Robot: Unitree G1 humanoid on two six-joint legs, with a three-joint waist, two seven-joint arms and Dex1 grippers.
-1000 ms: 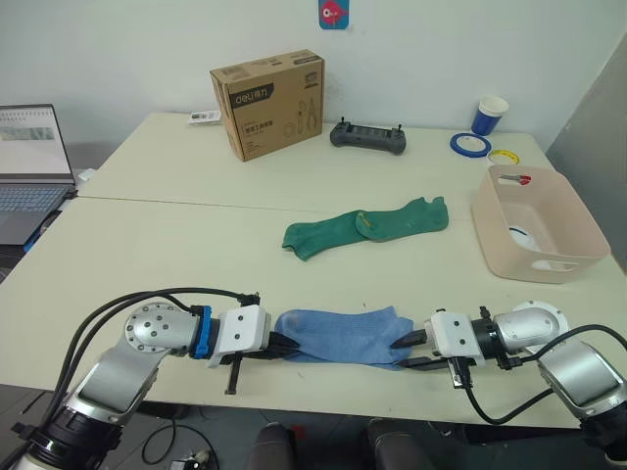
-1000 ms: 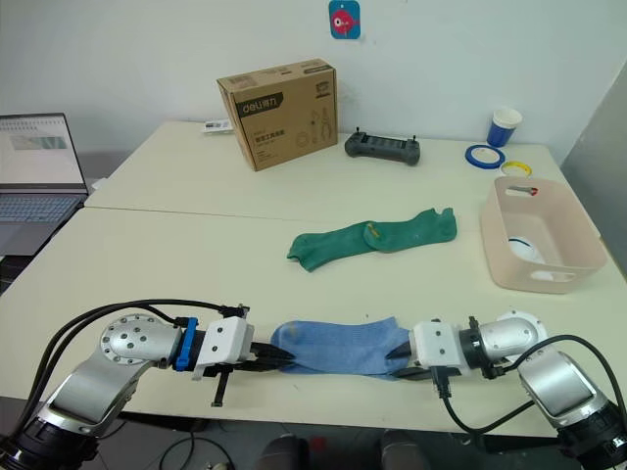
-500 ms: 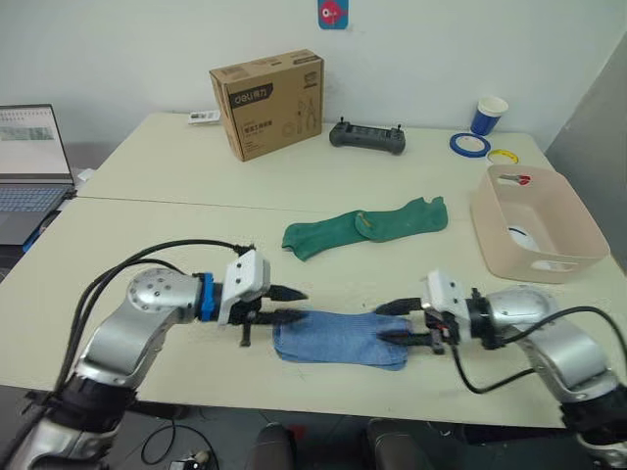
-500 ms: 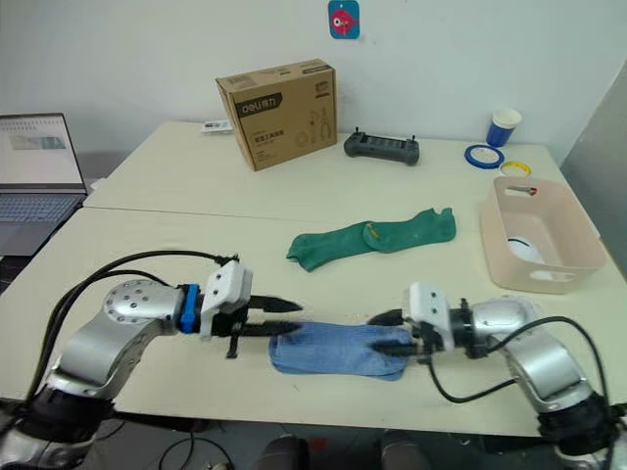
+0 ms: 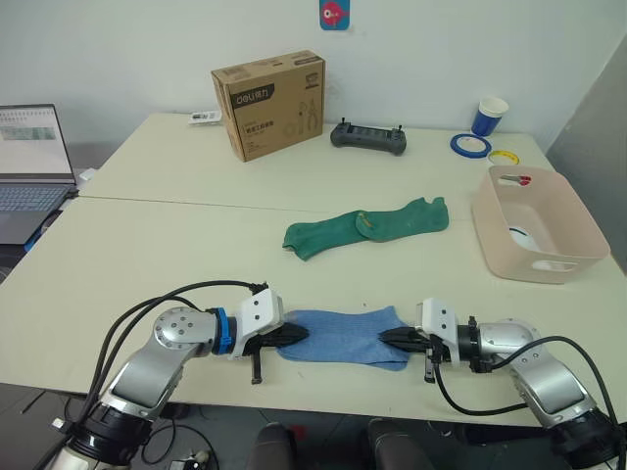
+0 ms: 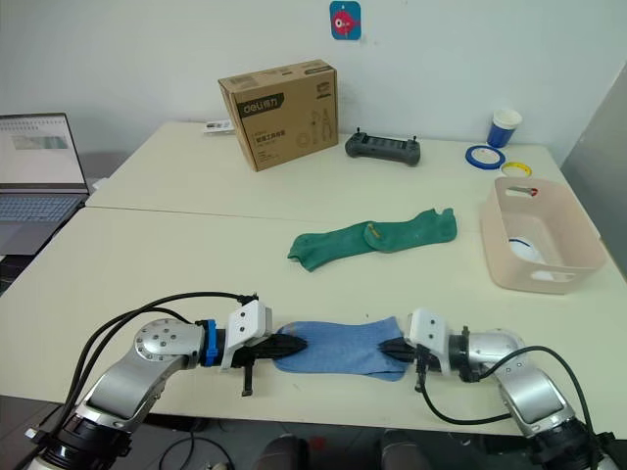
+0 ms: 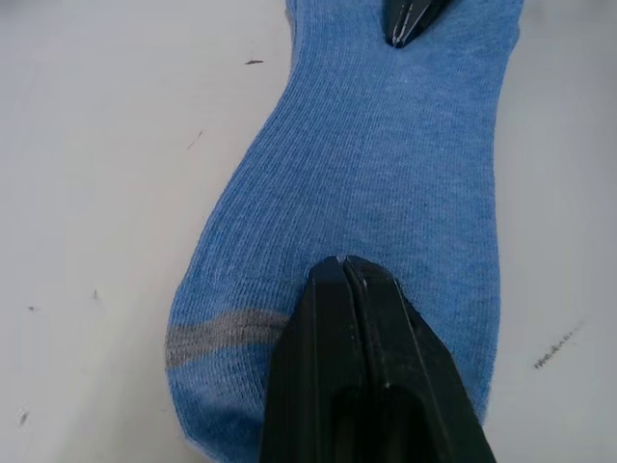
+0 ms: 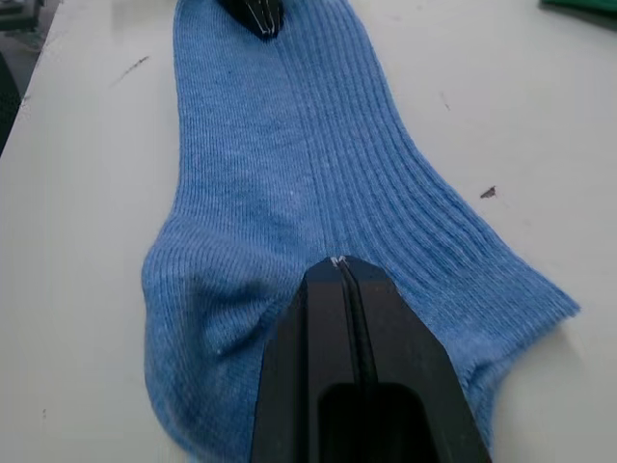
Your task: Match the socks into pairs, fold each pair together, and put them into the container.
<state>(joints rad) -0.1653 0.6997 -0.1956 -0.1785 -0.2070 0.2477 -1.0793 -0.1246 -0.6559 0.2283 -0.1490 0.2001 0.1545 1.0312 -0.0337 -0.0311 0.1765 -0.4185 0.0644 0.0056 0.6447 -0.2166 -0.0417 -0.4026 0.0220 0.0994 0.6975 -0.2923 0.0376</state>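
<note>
Light blue socks (image 5: 342, 336) lay at the table's (image 5: 176, 235) 6 o'clock edge, left gripper (image 5: 294, 336) and right gripper (image 5: 389, 338) at their ends.

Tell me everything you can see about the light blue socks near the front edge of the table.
The light blue socks are ribbed knit fabric with a grey stripe near one end. They lie flat and stretched lengthwise near the table's front edge. The left gripper has its fingers closed over one end, the right gripper over the other.
</note>
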